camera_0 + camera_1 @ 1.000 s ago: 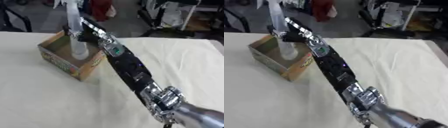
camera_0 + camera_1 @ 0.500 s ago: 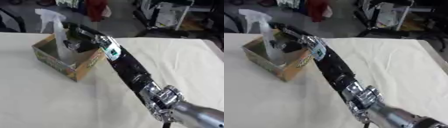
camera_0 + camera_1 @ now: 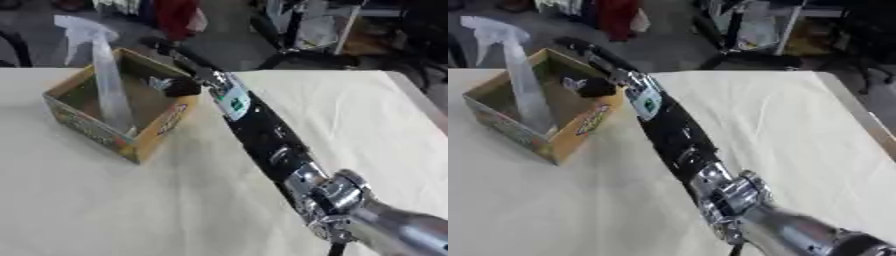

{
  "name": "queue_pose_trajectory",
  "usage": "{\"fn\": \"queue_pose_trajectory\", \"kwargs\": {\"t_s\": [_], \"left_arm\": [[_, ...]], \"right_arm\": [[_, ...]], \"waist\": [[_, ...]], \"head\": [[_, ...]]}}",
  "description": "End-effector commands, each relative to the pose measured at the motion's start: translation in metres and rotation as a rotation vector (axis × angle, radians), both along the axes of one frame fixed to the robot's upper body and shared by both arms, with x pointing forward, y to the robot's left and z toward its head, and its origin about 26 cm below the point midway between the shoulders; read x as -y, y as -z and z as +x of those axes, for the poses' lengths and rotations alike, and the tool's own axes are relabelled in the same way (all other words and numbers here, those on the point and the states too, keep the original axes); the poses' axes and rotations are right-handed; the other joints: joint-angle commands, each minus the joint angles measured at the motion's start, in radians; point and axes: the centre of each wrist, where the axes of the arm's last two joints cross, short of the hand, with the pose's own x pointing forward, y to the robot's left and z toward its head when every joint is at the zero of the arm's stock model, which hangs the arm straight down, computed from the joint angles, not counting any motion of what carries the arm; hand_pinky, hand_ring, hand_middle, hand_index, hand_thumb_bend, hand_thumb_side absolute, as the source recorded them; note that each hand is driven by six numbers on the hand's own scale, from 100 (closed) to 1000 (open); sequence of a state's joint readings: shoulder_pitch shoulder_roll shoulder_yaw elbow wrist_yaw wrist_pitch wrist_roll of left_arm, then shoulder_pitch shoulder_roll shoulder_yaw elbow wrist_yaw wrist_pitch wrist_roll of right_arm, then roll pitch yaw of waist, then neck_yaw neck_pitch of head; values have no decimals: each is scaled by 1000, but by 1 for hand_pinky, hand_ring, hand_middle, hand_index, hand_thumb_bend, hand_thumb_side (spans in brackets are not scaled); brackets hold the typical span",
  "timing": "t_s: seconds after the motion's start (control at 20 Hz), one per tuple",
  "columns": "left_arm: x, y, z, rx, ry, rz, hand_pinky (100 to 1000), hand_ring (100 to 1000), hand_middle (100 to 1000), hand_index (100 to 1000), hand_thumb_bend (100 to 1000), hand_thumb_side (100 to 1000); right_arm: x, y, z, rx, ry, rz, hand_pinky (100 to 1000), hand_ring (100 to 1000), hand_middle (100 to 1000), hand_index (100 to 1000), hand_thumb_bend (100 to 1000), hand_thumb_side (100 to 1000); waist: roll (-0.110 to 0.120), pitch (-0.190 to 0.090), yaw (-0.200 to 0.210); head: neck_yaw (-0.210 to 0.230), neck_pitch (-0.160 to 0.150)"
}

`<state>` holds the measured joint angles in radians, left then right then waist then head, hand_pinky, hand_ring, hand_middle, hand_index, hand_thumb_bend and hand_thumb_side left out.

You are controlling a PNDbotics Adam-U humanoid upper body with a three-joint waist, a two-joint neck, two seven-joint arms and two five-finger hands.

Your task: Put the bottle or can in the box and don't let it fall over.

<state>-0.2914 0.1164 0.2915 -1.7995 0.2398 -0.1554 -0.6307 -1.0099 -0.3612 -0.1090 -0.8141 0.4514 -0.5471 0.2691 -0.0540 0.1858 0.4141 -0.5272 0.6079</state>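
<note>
Clear plastic spray bottle (image 3: 107, 80) stands upright inside an open cardboard box (image 3: 87, 127) on a cream surface (image 3: 131, 200). Just beside it, the right robot hand (image 3: 179, 86) reaches over the box's right rim, apart from the bottle, fingers relaxed and holding nothing.

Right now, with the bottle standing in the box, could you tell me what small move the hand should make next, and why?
Probably lift the right hand up and back, clear of the box. The spray bottle stands nearly upright inside, apart from the hand, so only a careless brush could topple it.
</note>
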Motion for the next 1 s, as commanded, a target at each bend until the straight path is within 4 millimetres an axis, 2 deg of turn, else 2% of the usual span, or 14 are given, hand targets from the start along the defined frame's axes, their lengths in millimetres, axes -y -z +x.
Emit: {"fn": "queue_pose_trajectory", "kwargs": {"t_s": [0.05,0.15,0.3,0.35,0.45,0.5,0.75,0.9,1.0], "left_arm": [[-15,-2,-6,3,-47,47,719,1000,942,1000,521,992],[-23,3,-10,-19,-77,61,718,1000,941,1000,520,996],[-26,6,-12,-26,-92,68,718,1000,941,1000,520,996],[-27,7,-12,-32,-95,75,717,1000,941,1000,514,1000],[-36,11,-18,-55,-118,116,717,1000,941,1000,512,1000],[-40,14,-21,-65,-132,129,716,1000,941,1000,509,1000],[-54,21,-31,-81,-196,159,717,1000,942,1000,497,1000],[-57,23,-33,-81,-209,168,716,1000,943,1000,489,1000],[-57,25,-34,-82,-213,176,716,1000,943,1000,487,1000]], "right_arm": [[23,-25,-8,37,12,91,932,991,985,988,100,519],[30,-23,-15,31,-5,148,908,972,970,979,100,516],[33,-26,-21,14,-33,189,908,972,970,979,100,516],[36,-27,-23,15,-35,198,863,937,944,962,100,531],[46,-23,-29,29,-15,228,856,931,937,953,100,531],[48,-19,-32,38,-18,243,851,929,936,951,100,536],[43,11,-50,7,-42,349,846,928,934,939,100,549],[45,28,-63,-36,-42,426,837,917,926,916,100,535],[48,39,-72,-75,-41,466,835,917,927,916,100,526]], "waist": [[10,-42,-28],[8,-61,-66],[7,-69,-80],[3,-73,-85],[-17,-94,-116],[-20,-102,-136],[-14,-108,-246],[-9,-104,-278],[-6,-99,-293]], "head": [[37,22],[69,46],[81,54],[106,59],[178,82],[218,90],[415,94],[493,88],[528,88]]}}
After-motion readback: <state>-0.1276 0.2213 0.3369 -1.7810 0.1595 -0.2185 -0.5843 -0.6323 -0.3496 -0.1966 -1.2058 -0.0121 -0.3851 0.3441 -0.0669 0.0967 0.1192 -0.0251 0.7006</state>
